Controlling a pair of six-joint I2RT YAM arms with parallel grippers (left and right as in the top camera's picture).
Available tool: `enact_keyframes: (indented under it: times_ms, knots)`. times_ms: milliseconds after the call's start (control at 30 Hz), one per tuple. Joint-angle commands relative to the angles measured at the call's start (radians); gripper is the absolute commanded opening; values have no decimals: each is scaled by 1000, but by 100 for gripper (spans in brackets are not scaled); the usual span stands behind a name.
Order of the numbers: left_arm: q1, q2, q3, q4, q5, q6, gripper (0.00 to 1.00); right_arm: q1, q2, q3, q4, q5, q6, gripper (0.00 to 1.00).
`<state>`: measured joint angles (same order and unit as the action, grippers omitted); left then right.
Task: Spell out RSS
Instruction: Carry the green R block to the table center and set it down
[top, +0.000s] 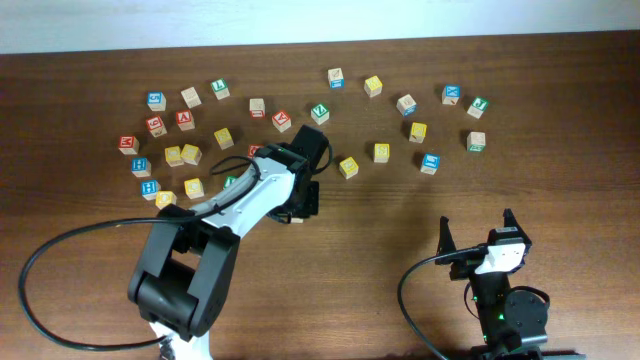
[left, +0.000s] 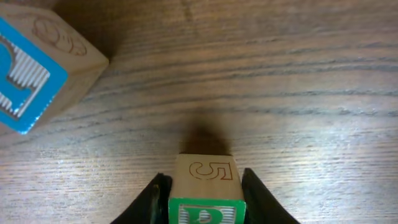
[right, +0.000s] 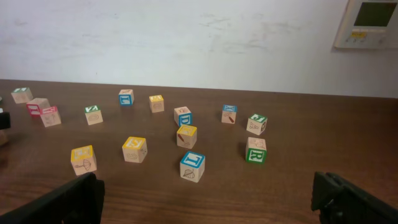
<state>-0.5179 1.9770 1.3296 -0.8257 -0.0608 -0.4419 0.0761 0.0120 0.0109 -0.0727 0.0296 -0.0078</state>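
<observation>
My left gripper (left: 200, 202) is shut on a wooden cube (left: 205, 177) with a green border and a white face. Only the top of its green letter shows, and it fits an R. A 5 is printed on the cube's side. In the overhead view this gripper (top: 298, 207) is at the table's middle, just below the cube scatter. Several yellow-faced cubes lie about, among them one (top: 348, 167) right of the gripper and another (top: 381, 151); their letters are too small to read. My right gripper (top: 476, 226) (right: 208, 202) is open and empty near the front.
A blue-faced cube (left: 28, 71) lies close ahead-left of the left gripper. A green-faced cube with a white R (right: 255, 150) and a blue T cube (right: 192, 165) lie ahead of the right gripper. Many other letter cubes lie scattered across the far half of the table (top: 560, 200).
</observation>
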Motion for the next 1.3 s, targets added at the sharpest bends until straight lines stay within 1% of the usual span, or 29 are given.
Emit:
enact_keyframes:
  times_ms: [0, 33, 67, 133, 167, 267, 333, 433, 500, 533, 567, 667, 833, 900, 967, 1000, 1067, 1133, 1267]
  knots:
    - [-3, 20, -11, -17, -14, -2, 31, -5, -5, -5, -6, 12, -3, 98]
    - [-3, 20, -11, -28, -14, -2, 29, -5, -5, -5, -6, 12, -3, 98]
    - [-3, 20, -11, -43, -11, -3, 23, -5, -5, -5, -7, 12, -3, 98]
    - [-3, 20, -11, -56, -11, -3, 18, -5, -5, -5, -7, 12, -3, 98]
    - [-3, 20, -11, -58, -11, -3, 18, -5, -5, -5, -6, 12, -3, 98]
    - [2, 20, -11, -121, -11, -4, 20, -5, -5, -5, -6, 12, -3, 98]
    - [42, 20, -11, -179, -11, -38, 18, -5, -5, -5, -6, 12, -3, 98]
    - [92, 20, -11, -270, 15, -40, 18, -5, -5, -5, -6, 12, -3, 98]
    - [92, 20, -11, -259, 0, -40, 20, -5, -5, -5, -6, 12, -3, 98]
    - [97, 20, -11, -257, -49, -40, 22, -5, -5, -5, -7, 12, -3, 98]
    - [113, 20, -11, -256, -59, -40, 24, -5, -5, -5, -7, 12, -3, 98]
    - [169, 20, -11, -256, -59, -40, 23, -5, -5, -5, -6, 12, -3, 98]
    - [172, 20, -13, -254, 7, -31, 25, -5, -5, -5, -6, 12, -3, 98]
    - [171, 20, -13, -225, 32, 40, 26, -5, -5, -5, -6, 12, -3, 98]
    - [171, 20, -13, -222, 44, 51, 28, -5, -5, -5, -6, 12, -3, 98]
    - [171, 20, -13, -212, 74, 81, 28, -5, -5, -5, -6, 12, -3, 98]
    - [171, 20, -13, -212, 82, 78, 28, -5, -5, -5, -7, 12, -3, 98]
    - [171, 20, -13, -211, 129, 76, 28, -5, -5, -5, -6, 12, -3, 98]
    - [171, 20, -13, -223, 129, 69, 27, -5, -5, -5, -6, 12, -3, 98]
